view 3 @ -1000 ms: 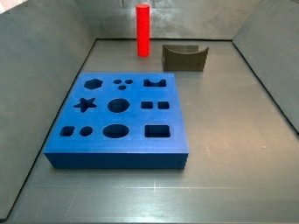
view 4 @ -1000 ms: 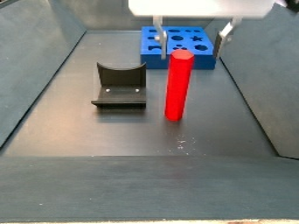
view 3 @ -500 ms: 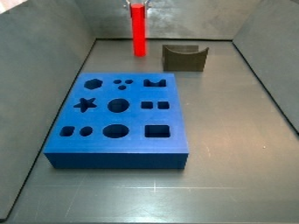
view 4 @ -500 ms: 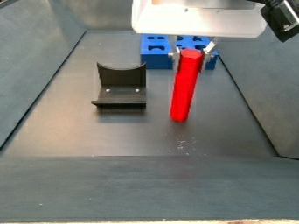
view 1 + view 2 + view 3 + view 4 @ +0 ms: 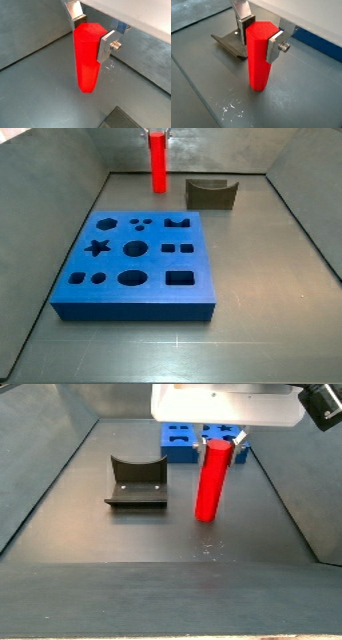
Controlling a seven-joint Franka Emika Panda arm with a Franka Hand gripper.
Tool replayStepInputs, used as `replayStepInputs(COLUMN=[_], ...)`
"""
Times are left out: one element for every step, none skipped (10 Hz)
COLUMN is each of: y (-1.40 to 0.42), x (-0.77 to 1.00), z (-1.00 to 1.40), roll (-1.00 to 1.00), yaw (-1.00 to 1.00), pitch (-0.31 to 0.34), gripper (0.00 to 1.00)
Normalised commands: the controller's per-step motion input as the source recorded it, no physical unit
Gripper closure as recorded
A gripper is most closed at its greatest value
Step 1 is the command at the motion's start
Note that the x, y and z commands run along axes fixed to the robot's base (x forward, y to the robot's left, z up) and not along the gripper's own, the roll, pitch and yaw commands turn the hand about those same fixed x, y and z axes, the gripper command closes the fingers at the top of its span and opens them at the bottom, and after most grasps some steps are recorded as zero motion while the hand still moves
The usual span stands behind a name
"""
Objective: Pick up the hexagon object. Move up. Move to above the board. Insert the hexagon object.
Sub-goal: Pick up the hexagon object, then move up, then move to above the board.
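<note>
Gripper (image 5: 260, 34) is at the top of the hexagon object (image 5: 259, 60), silver fingers (image 5: 274, 46) flat against opposite faces: pinching it near the upper end, so the lower end stays free for insertion. Rod is upright, base apparently at the floor, just beside the fixture (image 5: 136, 482). The board (image 5: 134, 266) sits well apart from it.

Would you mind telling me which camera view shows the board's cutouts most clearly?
A side view shows the board whole, from above, with every cutout visible. In the other side view it sits far back, partly hidden behind the gripper and the hexagon object. One wrist view catches only a blue strip; the other shows none of it.
</note>
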Motion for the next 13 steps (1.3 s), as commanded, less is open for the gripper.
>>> replayStepInputs(y=[0.0,0.0,0.0,0.0,0.0,0.0,0.01,0.01,0.01,0.01,0.38,0.41,0.33], x=[0.0,0.0,0.0,0.0,0.0,0.0,-0.03,-0.03,-0.02,-0.01,0.16,0.18,0.16], z=[0.0,0.0,0.0,0.0,0.0,0.83,0.78,0.71,0.47,0.36,1.0,1.0,1.0], roll=[0.0,0.0,0.0,0.0,0.0,0.0,-0.01,-0.01,0.0,0.01,-0.04,-0.04,-0.05], yaw=[0.0,0.0,0.0,0.0,0.0,0.0,0.04,0.03,0.02,0.02,0.29,0.27,0.18], pitch=[0.0,0.0,0.0,0.0,0.0,0.0,0.025,0.039,0.052,0.058,0.062,0.083,0.118], gripper=[1.0,1.0,1.0,1.0,1.0,1.0,1.0,1.0,1.0,1.0,1.0,1.0,1.0])
